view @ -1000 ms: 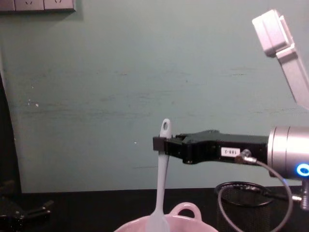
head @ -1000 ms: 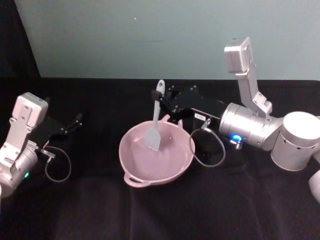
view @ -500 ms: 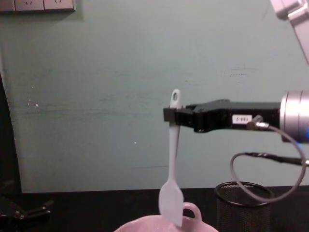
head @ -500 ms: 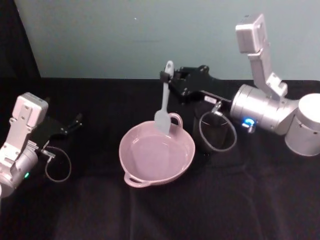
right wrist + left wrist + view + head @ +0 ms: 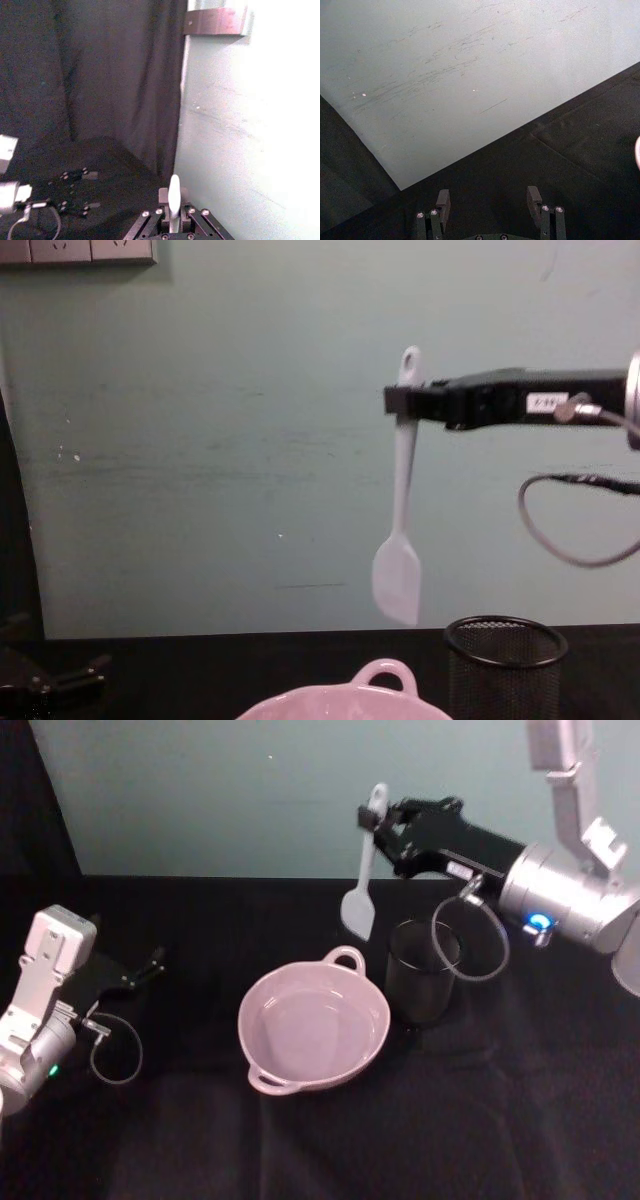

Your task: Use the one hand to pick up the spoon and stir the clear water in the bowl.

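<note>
Above bowl [image 5: 256, 1042] rim: right end effector [image 5: 370, 821] grips spoon [image 5: 363, 868] (blade airborne); left end effector [image 5: 488, 196] wide.

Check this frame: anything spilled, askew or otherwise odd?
Nothing spilled or damaged. One oddity: the long white spatula-like spoon hangs in mid-air, blade down, clear of the glossy pink bowl, held by the right gripper, jaws shut, near the black wire-mesh cup. Left gripper parked far left, jaws open.

Open bowl [image 5: 290, 1075], mesh cup [image 5: 422, 985] just beside.
</note>
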